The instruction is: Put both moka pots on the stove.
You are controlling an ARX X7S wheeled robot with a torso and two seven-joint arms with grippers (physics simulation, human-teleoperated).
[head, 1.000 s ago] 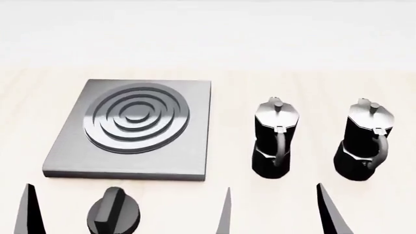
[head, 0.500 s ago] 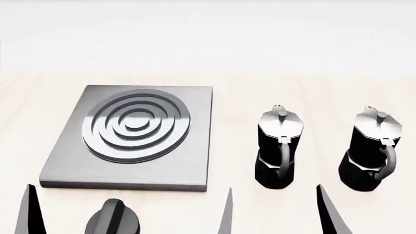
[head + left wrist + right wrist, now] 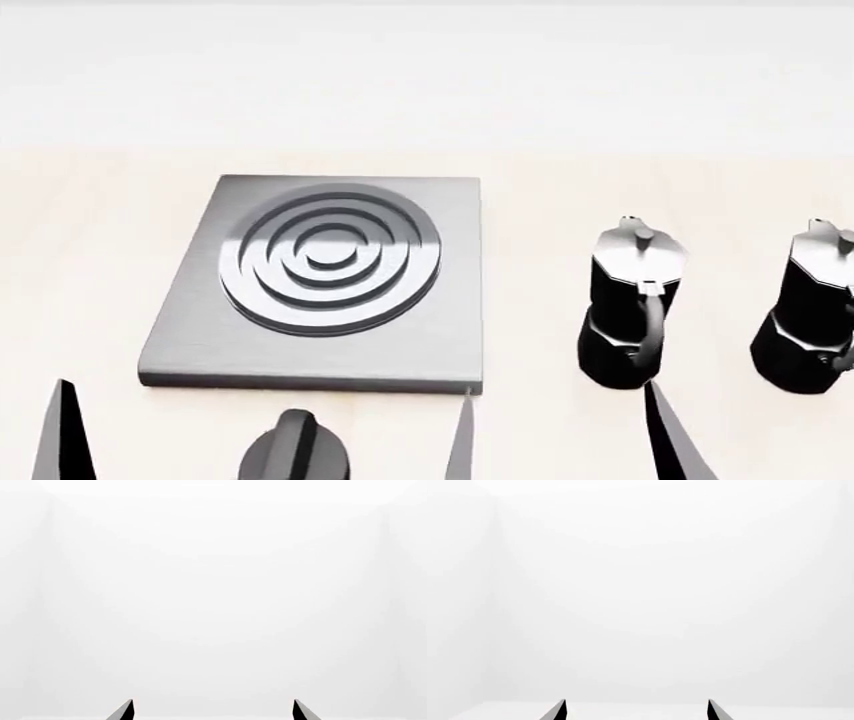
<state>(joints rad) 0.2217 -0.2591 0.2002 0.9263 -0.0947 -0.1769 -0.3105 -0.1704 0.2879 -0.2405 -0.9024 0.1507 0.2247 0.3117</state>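
My right gripper (image 3: 561,440), fingers spread and empty like my left gripper (image 3: 260,440), sits nearest the closer moka pot (image 3: 630,305), which stands upright just ahead, right of the stove (image 3: 200,340), the other moka pot (image 3: 814,310) beyond.

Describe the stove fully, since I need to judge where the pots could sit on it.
The stove is a flat, square plate of brushed grey metal lying level on the pale tabletop. Raised concentric rings form a round burner in its middle, leaving bare margins toward the corners. Nothing stands on it. The nearer moka pot stands apart to its right, a black round knob lies just in front, and neither touches it.
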